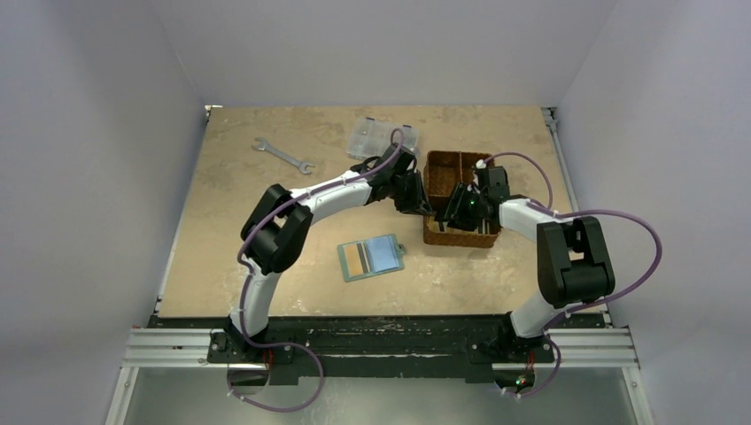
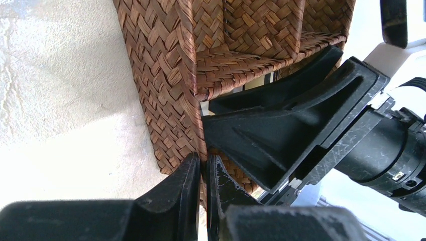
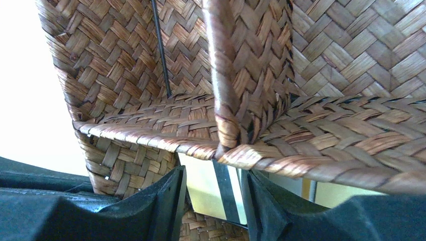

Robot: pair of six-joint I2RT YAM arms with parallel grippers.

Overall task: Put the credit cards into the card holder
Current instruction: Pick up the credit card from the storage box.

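Note:
The card holder (image 1: pixel 370 258) lies open on the table, green with a pale blue pocket and a card showing inside. The brown woven basket (image 1: pixel 443 168) stands to its upper right. My left gripper (image 1: pixel 416 202) is at the basket's left wall (image 2: pixel 166 75), its fingers (image 2: pixel 203 168) pinched shut on that wall's edge. My right gripper (image 1: pixel 460 208) reaches into the basket's near compartment. Its fingers (image 3: pixel 213 175) stand apart on either side of a whitish credit card (image 3: pixel 201 191) with a black stripe; whether they touch it I cannot tell. A second pale card (image 3: pixel 326 193) stands just to its right.
A clear plastic compartment box (image 1: pixel 381 137) and a steel wrench (image 1: pixel 283 155) lie at the back of the table. The right arm's black gripper body (image 2: pixel 281 130) fills much of the left wrist view, close beside my left fingers. The basket's divider (image 3: pixel 251 60) rises above the right fingers.

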